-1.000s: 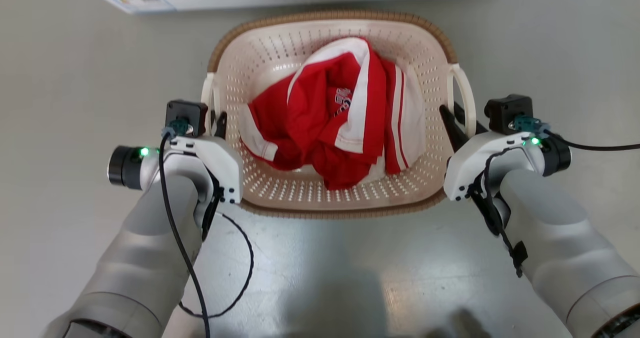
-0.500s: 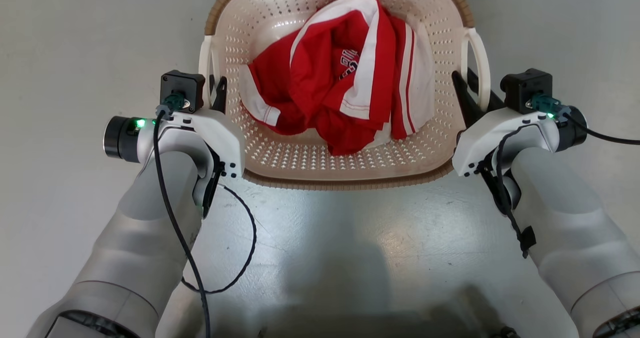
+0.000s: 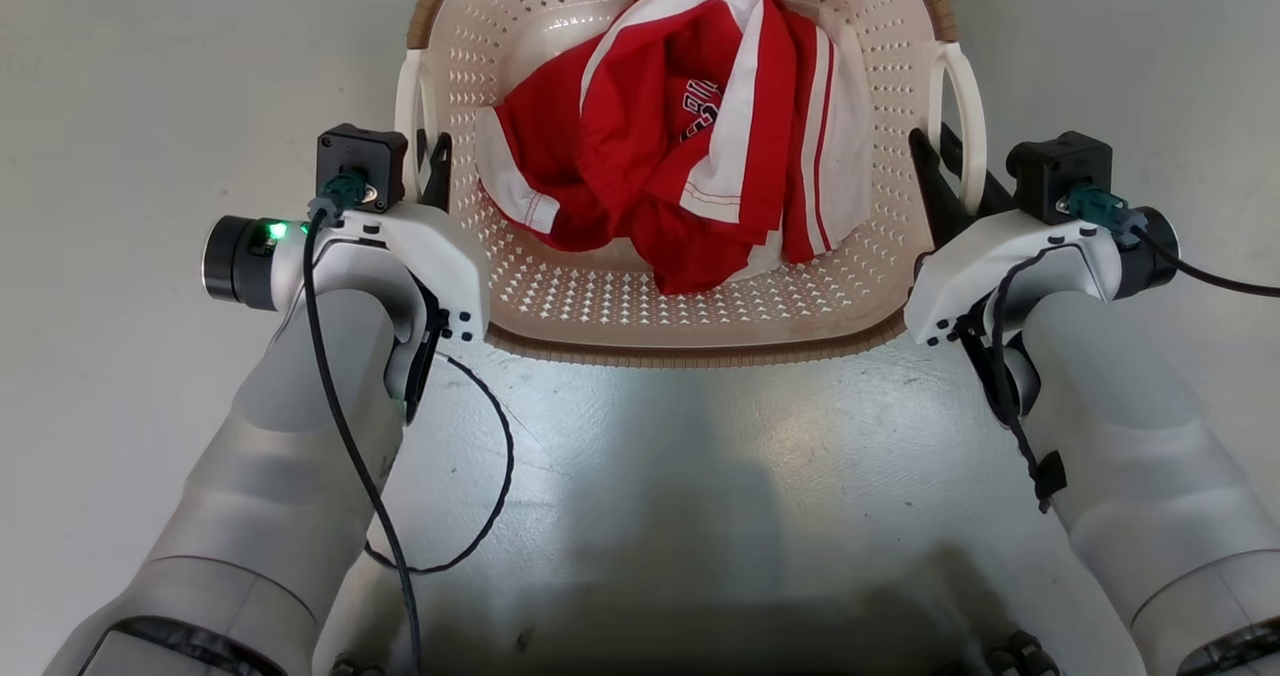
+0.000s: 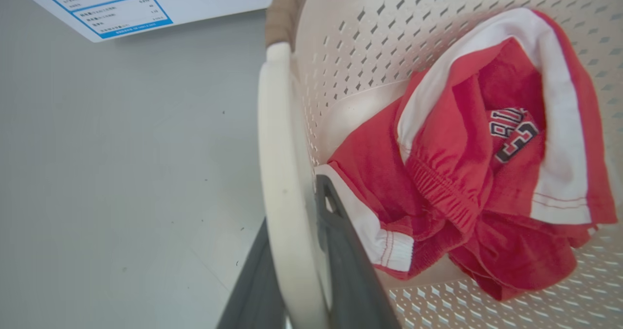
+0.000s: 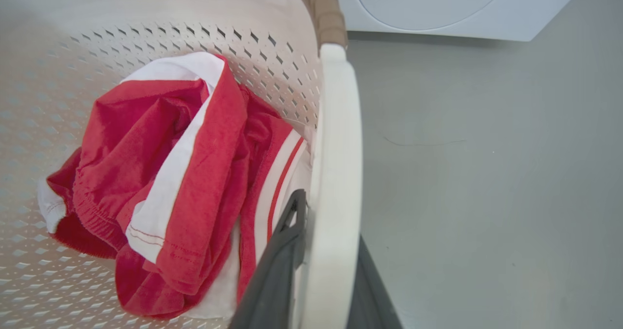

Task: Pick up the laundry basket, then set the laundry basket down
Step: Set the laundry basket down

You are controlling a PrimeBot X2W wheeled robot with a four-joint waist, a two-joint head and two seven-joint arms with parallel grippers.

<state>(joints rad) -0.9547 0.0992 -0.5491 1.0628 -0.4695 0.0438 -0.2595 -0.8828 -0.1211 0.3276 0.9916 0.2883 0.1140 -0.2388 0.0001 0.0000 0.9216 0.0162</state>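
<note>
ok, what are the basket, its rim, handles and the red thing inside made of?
Wall of the laundry basket: cream moulded plastic, slight sheen, rows of punched holes; rim: brown woven-look band, probably moulded plastic too, cannot confirm; handle: smooth white plastic loop; garment: red and white soft fabric, creased, with stitched hems.

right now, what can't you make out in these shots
- laundry basket far rim: head view, cut by the top edge.
- basket bottom: every view, partly under the red garment.
- washer label print: left wrist view, too small.
- whether it's off the floor: head view, its own body hides that.
</note>
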